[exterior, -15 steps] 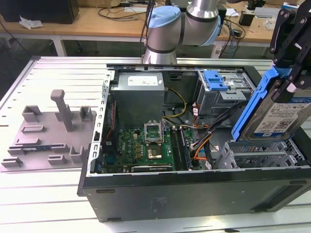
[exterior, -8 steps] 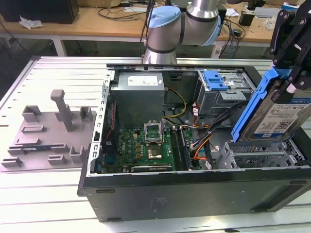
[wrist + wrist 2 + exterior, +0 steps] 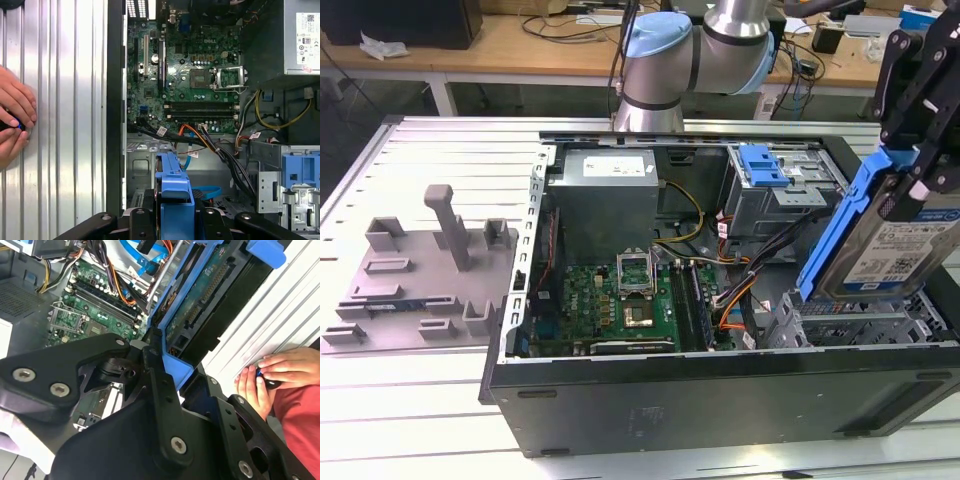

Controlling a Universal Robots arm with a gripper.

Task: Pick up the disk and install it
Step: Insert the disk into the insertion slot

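The disk (image 3: 898, 250), silver-grey with a white-and-blue label and a blue plastic frame, hangs tilted on edge over the drive cage (image 3: 860, 325) at the exterior view's right end of the open computer case (image 3: 720, 392). My black gripper (image 3: 917, 190) is shut on the disk's upper part. The second wrist view looks along the disk's green circuit-board underside (image 3: 200, 295), with my fingers (image 3: 155, 375) clamped on its blue frame. The disk's blue frame edge (image 3: 175, 192) stands above the case floor in the first wrist view, held between my gripper (image 3: 175, 222) jaws.
Inside the case lie the motherboard (image 3: 620, 300), a grey power supply box (image 3: 610, 195), cable bundles (image 3: 740, 290) and a blue latch (image 3: 763, 165). A grey fixture plate (image 3: 420, 270) sits at the exterior view's left. A person's hands (image 3: 15, 120) rest on the ribbed table beside the case.
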